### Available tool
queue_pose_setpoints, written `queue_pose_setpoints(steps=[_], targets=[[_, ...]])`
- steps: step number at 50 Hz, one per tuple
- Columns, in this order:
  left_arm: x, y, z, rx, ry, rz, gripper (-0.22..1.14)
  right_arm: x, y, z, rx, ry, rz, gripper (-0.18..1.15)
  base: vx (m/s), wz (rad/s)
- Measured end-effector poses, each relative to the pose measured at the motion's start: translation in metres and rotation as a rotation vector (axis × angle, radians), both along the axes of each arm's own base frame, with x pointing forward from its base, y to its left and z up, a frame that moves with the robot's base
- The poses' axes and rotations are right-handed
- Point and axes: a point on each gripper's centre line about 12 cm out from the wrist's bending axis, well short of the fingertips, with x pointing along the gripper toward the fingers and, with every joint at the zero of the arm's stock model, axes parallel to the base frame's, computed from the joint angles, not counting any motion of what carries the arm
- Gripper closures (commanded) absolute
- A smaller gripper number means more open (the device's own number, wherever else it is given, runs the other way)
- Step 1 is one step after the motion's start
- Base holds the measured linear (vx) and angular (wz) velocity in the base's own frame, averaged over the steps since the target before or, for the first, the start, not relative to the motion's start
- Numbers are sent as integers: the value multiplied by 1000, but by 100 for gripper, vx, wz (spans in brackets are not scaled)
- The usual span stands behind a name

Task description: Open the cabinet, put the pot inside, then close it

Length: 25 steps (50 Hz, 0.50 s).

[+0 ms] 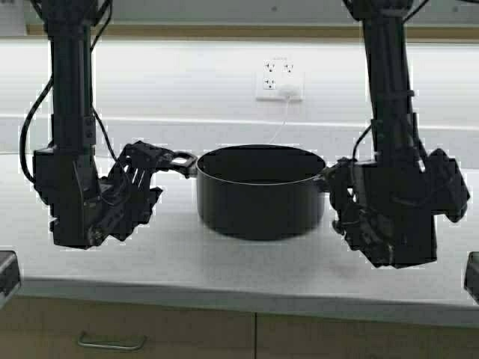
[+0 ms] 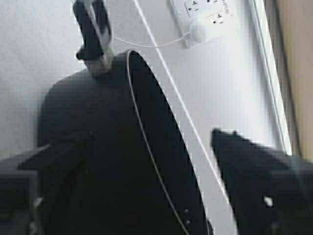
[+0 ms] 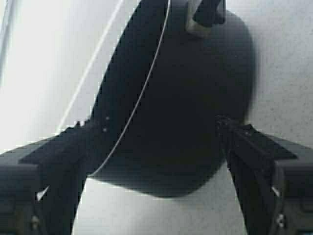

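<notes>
Matte black pot mid-counter, left gripper at its 9 o'clock handle, right gripper at 3 o'clock, both jaws spread apart, likely flanking for a two-handed lift; cabinet in view below.

Wall socket: a tiny printed marking sits beside the slots in the left wrist view, too small to read.
Wall socket, high view: no legible text.
Pot: plain black, no brand or label visible.
Table: no writing.
Result: nothing can be read anywhere.
</notes>
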Motion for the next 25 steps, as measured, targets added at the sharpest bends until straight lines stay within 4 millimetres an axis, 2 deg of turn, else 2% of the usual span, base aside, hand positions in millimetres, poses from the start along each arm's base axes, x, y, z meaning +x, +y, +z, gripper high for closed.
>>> queue_pose_setpoints(steps=[6, 11, 19, 25], targets=[[5, 1, -4, -3, -7, 9, -10, 0, -1, -1, -10, -7, -15, -6, 5, 0], [17, -6, -11, -11, -15, 5, -10, 8, -4, -11, 5, -20, -69, -6, 3, -1], [49, -19, -22, -41, -61, 12, -10, 30, -4, -31, 60, -52, -130, -6, 0, -1], [76, -19, -27, -58, -86, 40, -10, 45, -1, -41, 89, -80, -153, -6, 0, 0]])
